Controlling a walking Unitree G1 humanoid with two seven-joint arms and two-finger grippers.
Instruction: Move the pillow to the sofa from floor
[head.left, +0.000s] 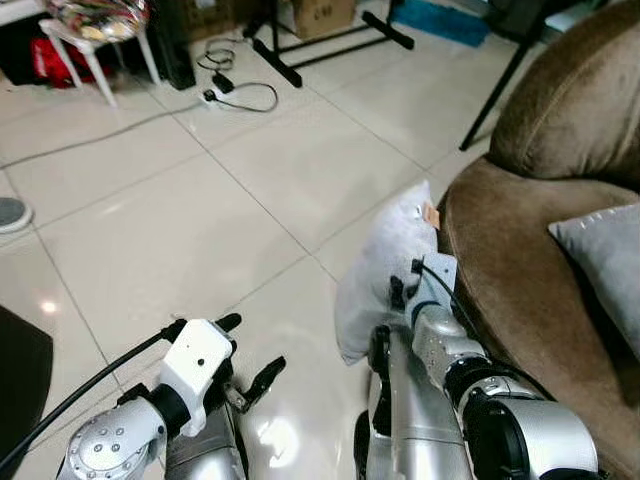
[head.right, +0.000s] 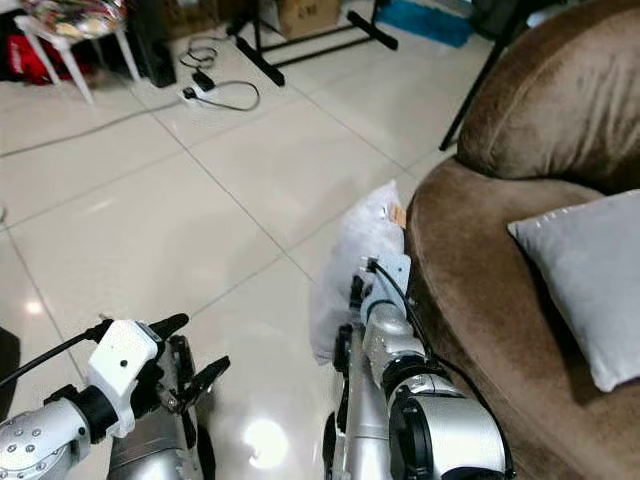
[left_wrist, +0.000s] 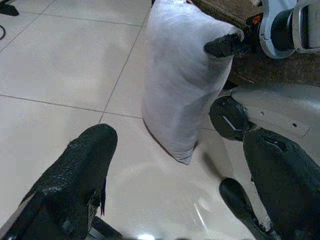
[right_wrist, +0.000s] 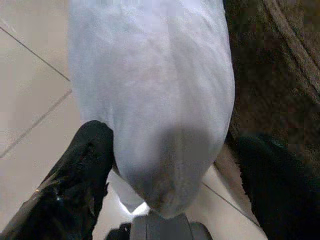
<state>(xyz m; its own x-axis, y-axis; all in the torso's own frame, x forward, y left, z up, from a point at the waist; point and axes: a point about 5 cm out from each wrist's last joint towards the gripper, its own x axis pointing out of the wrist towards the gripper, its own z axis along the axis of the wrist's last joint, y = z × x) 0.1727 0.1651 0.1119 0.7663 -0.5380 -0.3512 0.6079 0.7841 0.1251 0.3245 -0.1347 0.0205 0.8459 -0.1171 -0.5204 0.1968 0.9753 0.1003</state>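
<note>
Right wrist view: white pillow (right_wrist: 150, 100) upright between the spread fingers of the right claw (right_wrist: 170, 175), beside the sofa (head.left: 520, 270).

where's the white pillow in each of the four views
Left eye view: white pillow stands on the floor, centre-right, against the brown sofa.
Right eye view: centre, beside the sofa's front.
Left wrist view: upper middle, a corner on the tiles.
Right wrist view: centre, between the right gripper fingers.
Shared landmark: the sofa's edge.
</note>
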